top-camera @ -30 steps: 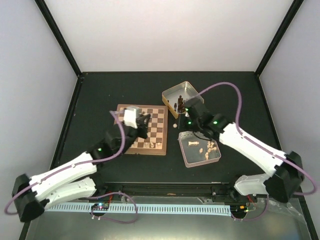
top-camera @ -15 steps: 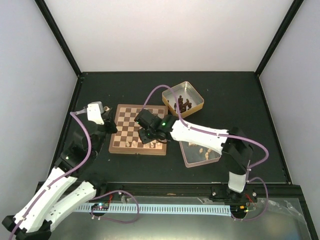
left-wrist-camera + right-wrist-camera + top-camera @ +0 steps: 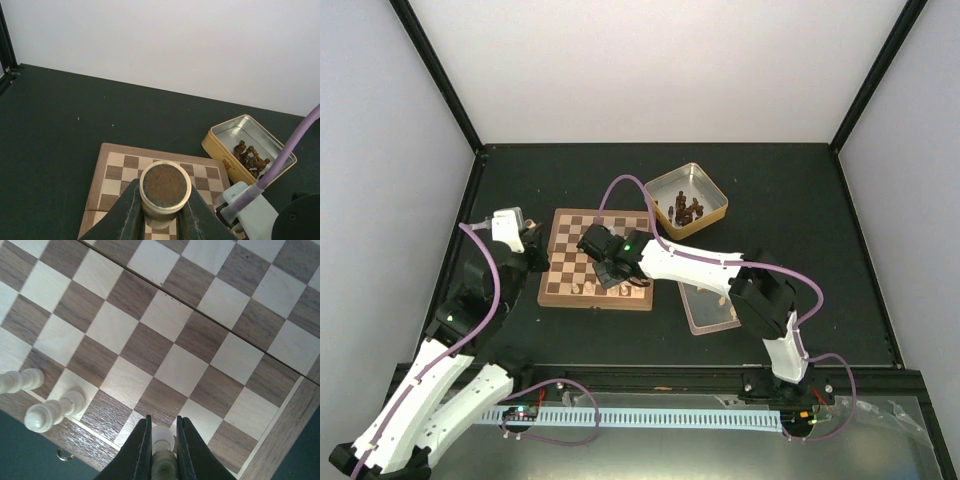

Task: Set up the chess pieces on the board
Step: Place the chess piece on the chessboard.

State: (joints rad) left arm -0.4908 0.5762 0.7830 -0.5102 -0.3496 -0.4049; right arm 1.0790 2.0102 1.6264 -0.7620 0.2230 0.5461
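Dark table (image 3: 790,200); wrist views show left hand (image 3: 161,202) clamping felt-bottomed piece (image 3: 165,186), right hand (image 3: 163,426) clamping probable pawn (image 3: 162,438).

Top view: the right gripper (image 3: 610,272) covers the near right squares of the board (image 3: 570,240). The near-row pieces (image 3: 582,288) are too small to identify, and the right arm (image 3: 700,262) hides part of the clear tray (image 3: 705,316).
Left wrist view: the lower edge cuts off the board's near half but not the cream piece (image 3: 164,187) held in the left gripper (image 3: 161,222).
Right wrist view: the pale piece (image 3: 162,437) is cut off below, and a second piece (image 3: 17,381) by the left edge.
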